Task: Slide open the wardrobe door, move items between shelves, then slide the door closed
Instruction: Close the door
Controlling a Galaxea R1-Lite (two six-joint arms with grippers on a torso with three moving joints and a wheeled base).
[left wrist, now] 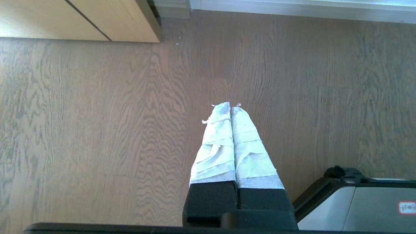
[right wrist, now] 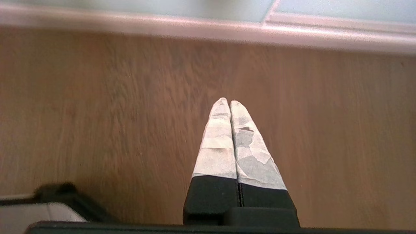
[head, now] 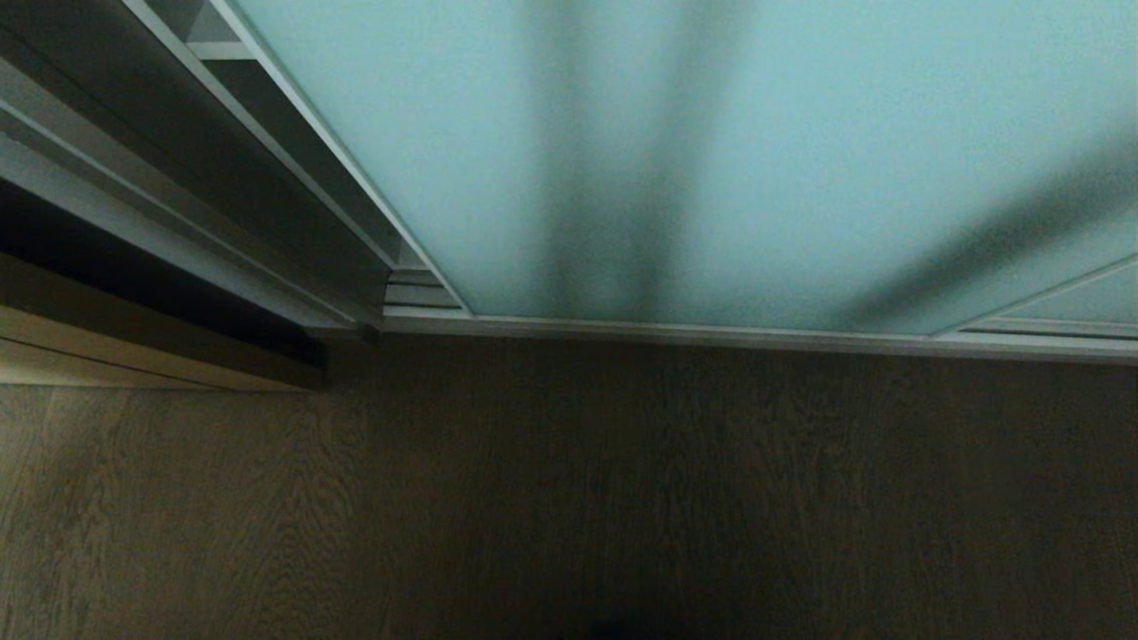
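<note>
Hanging over floor, right hand (right wrist: 230, 101) pressed closed — sliding wardrobe door (right wrist: 195, 8) ahead.

sliding wardrobe door (head: 711, 160) blocks the wardrobe; wood floor (head: 569, 498) open before it

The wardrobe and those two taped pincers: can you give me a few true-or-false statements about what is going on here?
1. The sliding wardrobe door is frosted pale blue-green glass. True.
2. The left gripper holds a black bag. False: its taped fingers are shut on nothing, pointing forward over the wooden floor.
3. The right gripper is shut and empty. True.
4. Both grippers show in the head view. False: neither arm appears there.
5. The right gripper touches the door's frame. False: it hangs above the floor, apart from the silver bottom rail.
</note>
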